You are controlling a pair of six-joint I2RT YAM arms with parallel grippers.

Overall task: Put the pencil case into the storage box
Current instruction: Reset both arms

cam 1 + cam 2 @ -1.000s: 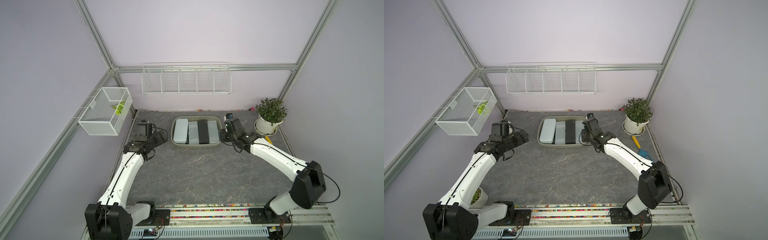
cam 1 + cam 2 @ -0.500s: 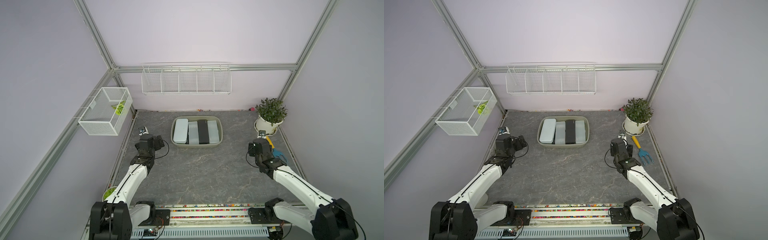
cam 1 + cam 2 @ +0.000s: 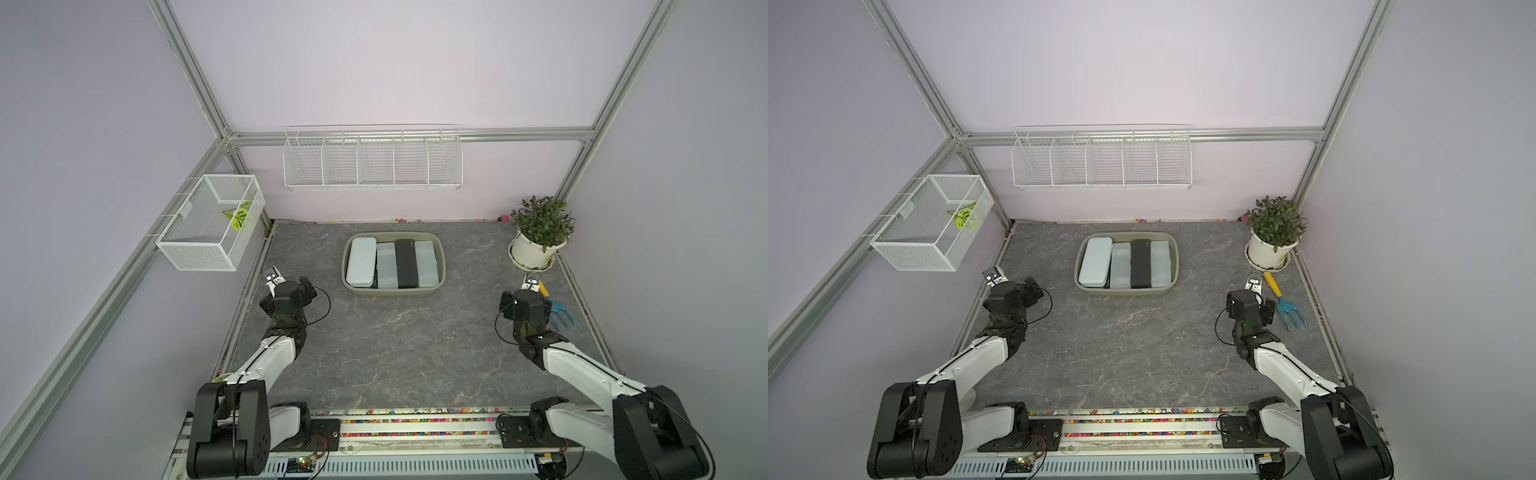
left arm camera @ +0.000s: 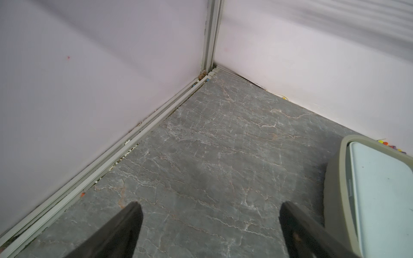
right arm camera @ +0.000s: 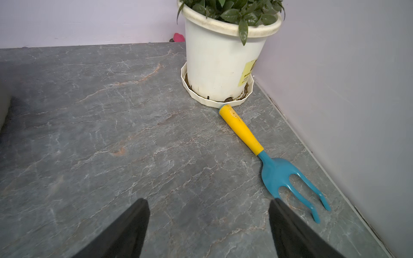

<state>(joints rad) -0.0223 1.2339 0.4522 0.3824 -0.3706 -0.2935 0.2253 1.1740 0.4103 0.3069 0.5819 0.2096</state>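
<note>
Top views: storage box [image 3: 394,291] sits on the grey marbled table [image 3: 395,357], central and toward the back wall. Four pencil cases [image 3: 385,266] lie flat inside it, side by side with long edges parallel: pale blue case [image 3: 361,262] at one end, then a clear one, then the black case [image 3: 406,264], then another clear one. Together they fill the box floor. Both top views show the same layout, storage box [image 3: 1125,291] included. Left arm [image 3: 272,357] and right arm [image 3: 582,370] are folded toward the base rail, one on either side of the box and each well apart from it. Potted plant [image 3: 539,237] stands in the back corner on the right arm's side. Hand fork [image 3: 563,320] lies on the table just beside the right wrist. Wire-mesh basket [image 3: 199,253] and wire rack [image 3: 372,164] hang on the walls. Cannot tell the jaw state from these views.

Left wrist view: left gripper [image 4: 210,204] is spread wide, with only bare table between its fingers and nothing held. A corner of the storage box [image 4: 335,189] shows close by, with the pale blue case [image 4: 384,196] lying in it.

Right wrist view: right gripper [image 5: 208,201] is also spread wide and holds nothing. Potted plant [image 5: 219,62] stands ahead in its saucer. Hand fork [image 5: 245,131] has its yellow handle end at the saucer rim and its blue tines near one finger, outside the gap
</note>
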